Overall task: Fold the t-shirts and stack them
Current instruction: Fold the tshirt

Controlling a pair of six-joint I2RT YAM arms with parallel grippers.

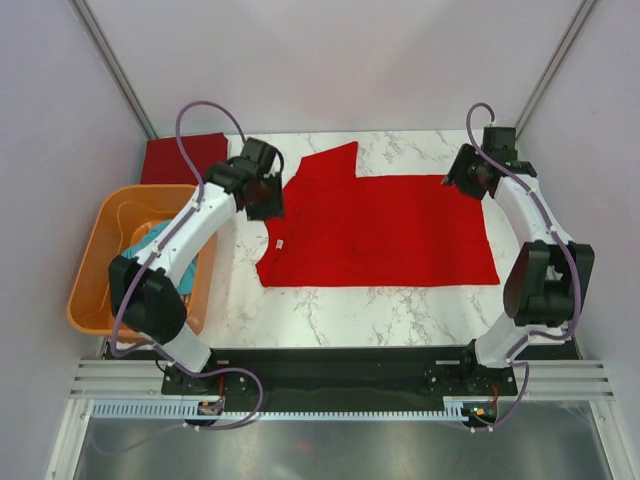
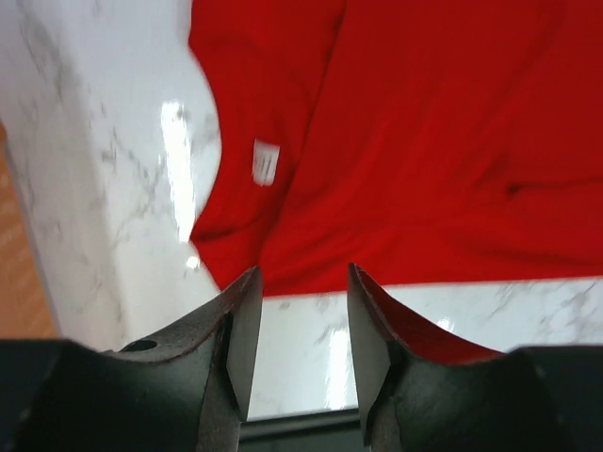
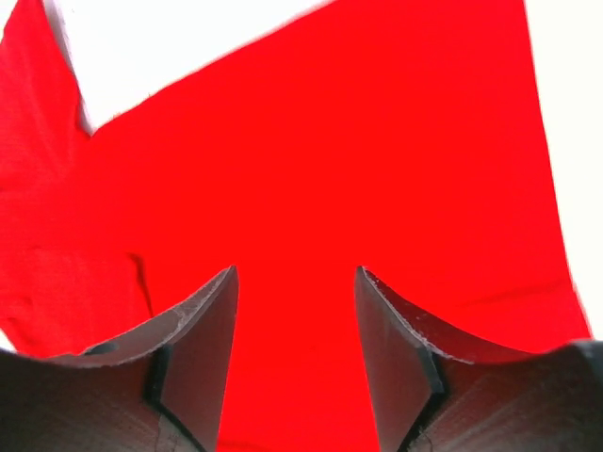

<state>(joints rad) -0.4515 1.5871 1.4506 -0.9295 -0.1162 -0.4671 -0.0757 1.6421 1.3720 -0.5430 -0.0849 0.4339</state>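
Three t-shirts are in view. The bright red t-shirt (image 1: 385, 232) lies spread flat in the middle of the marble tabletop (image 1: 330, 305), its neck toward the left arm and its hem toward the right. One sleeve sticks out toward the far edge. Its small white neck label (image 2: 267, 162) shows just inside the collar. The maroon t-shirt (image 1: 183, 157) lies as a flat folded shape at the far left corner of the tabletop, apart from the red one. The teal t-shirt (image 1: 148, 240) lies bunched inside the single orange plastic basket (image 1: 100, 235) at the left edge, and the left arm crosses above it and hides much of it.

There are two pincers, one on each arm. The left pincer (image 2: 301, 282) has its fingers apart with nothing between them. It hangs over the collar end of the red t-shirt, and through the gap its wrist view shows the cloth's edge and bare marble. The right pincer (image 3: 295, 282) is also spread and grips nothing. It is above the hem end at the far right, with smooth red cloth showing between and beyond its fingers. Neither pincer's tips touch the cloth.

Nothing lies on top of the red t-shirt.
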